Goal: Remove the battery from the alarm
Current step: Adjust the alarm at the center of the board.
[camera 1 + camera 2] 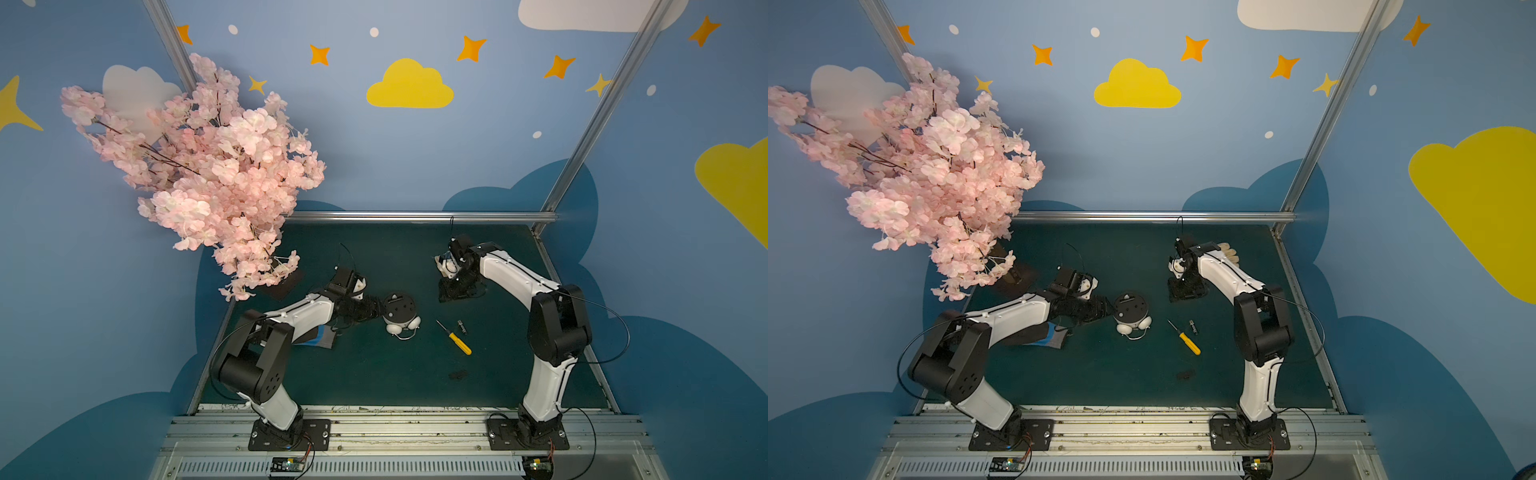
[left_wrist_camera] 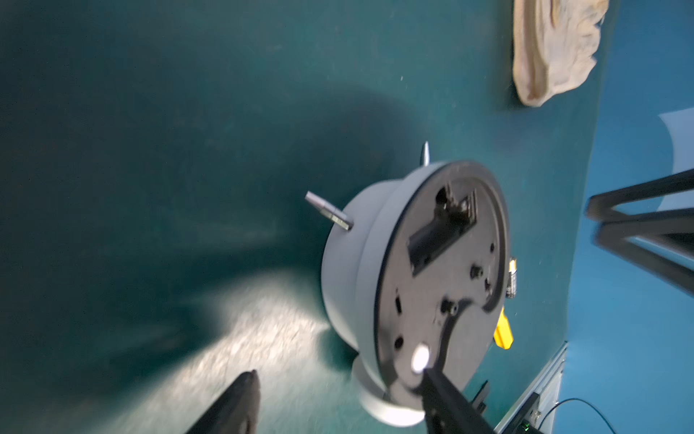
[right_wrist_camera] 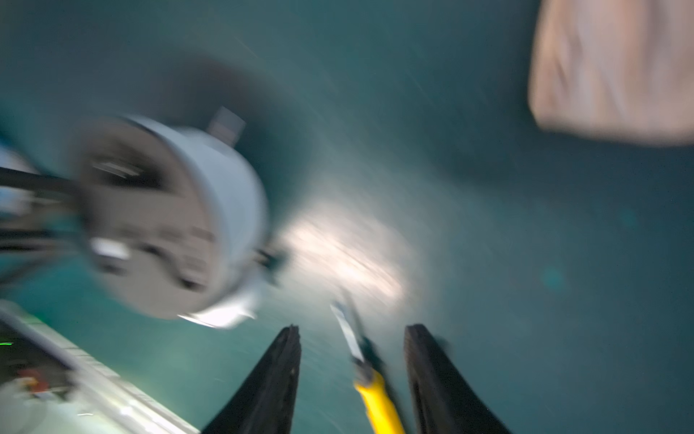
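Note:
The white alarm [image 1: 399, 312] [image 1: 1131, 309] lies with its dark back panel up in both top views. The left wrist view shows the alarm [image 2: 375, 263] and its open, empty battery slot [image 2: 443, 229]. The battery [image 1: 462, 327] [image 2: 512, 278] lies on the mat beside the yellow-handled screwdriver [image 1: 455, 337] [image 3: 375, 402], right of the alarm. My left gripper [image 1: 374, 309] [image 2: 340, 371] is open, one finger [image 2: 443, 394] over the back panel's edge. My right gripper [image 1: 453, 291] [image 3: 353, 330] hangs open behind the screwdriver, holding nothing. The right wrist view is blurred.
A pink blossom tree [image 1: 208, 174] overhangs the mat's back left. A beige glove [image 1: 1229, 251] [image 2: 555, 49] lies at the back right behind the right arm. A blue-grey flat item [image 1: 322, 336] sits under the left arm. A metal rail [image 1: 399, 419] runs along the front.

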Robot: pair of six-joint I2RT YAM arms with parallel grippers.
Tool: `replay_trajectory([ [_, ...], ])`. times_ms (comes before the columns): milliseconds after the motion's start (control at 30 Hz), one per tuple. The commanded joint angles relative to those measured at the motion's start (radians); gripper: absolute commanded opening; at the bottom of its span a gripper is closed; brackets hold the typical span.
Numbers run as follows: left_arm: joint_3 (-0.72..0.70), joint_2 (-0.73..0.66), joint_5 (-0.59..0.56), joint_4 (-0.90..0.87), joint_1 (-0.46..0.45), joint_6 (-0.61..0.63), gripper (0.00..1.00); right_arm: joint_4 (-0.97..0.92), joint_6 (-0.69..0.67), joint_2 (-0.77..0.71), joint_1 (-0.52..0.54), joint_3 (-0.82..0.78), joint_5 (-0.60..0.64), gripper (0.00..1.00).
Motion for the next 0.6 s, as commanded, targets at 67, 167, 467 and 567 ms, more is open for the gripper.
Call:
replay_trajectory([
  [67, 0.053, 0.058, 0.091, 0.085, -0.006, -0.053, 0.51, 0.145, 0.161, 0.178, 0.046, 0.139, -0.255, 0.50],
  [167, 0.093, 0.087, 0.105, 0.043, -0.009, -0.024, 0.47, 0.151, 0.199, 0.235, 0.053, 0.154, -0.269, 0.50],
  [467, 0.273, 0.205, 0.116, -0.156, 0.005, 0.134, 0.27, 0.237, 0.219, 0.051, 0.104, -0.155, -0.388, 0.45],
  [567, 0.377, 0.277, 0.157, -0.223, -0.002, 0.212, 0.25, 0.295, 0.260, -0.039, 0.172, -0.281, -0.418, 0.45],
])
